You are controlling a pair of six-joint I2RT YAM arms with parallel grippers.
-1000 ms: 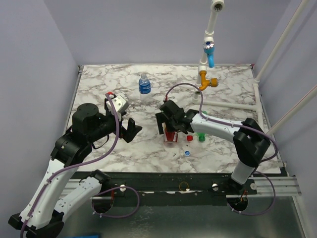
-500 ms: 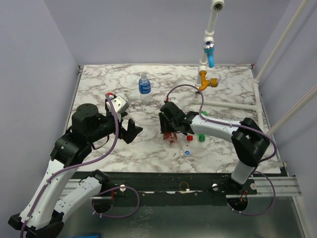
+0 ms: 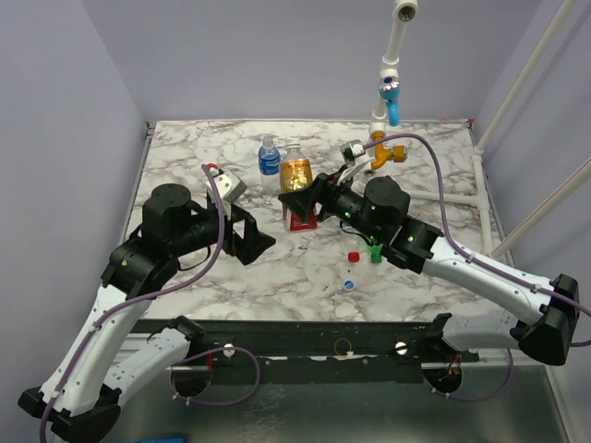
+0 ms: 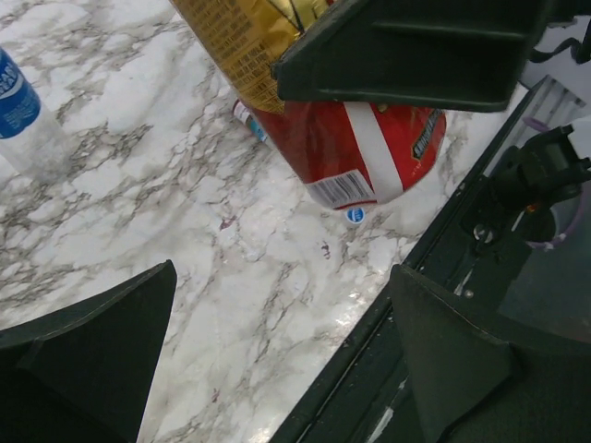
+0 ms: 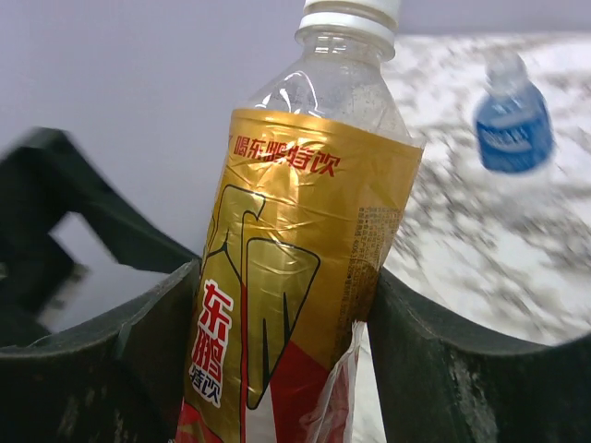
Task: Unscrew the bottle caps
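Observation:
My right gripper (image 3: 307,197) is shut on the amber bottle (image 3: 296,175) with the red-gold label, held above the middle of the table. In the right wrist view its fingers clamp the label on both sides (image 5: 286,305), and the white cap (image 5: 351,11) sits on the neck. My left gripper (image 3: 249,236) hangs open just left of that bottle (image 4: 355,152), with nothing between its fingers (image 4: 277,360). The clear bottle with the blue label (image 3: 269,157) stands at the back. A bluish-white cap (image 3: 349,284) lies loose on the marble.
A white pipe stand with a blue fitting (image 3: 392,103) and an orange fitting (image 3: 388,153) rises at the back right. A white pipe (image 3: 434,196) lies along the right side. The black front rail (image 4: 434,258) runs along the front edge of the table.
My right gripper closed on the amber bottle, lifted it off the table and carried it back and left. The left arm shifted slightly toward it, still open.

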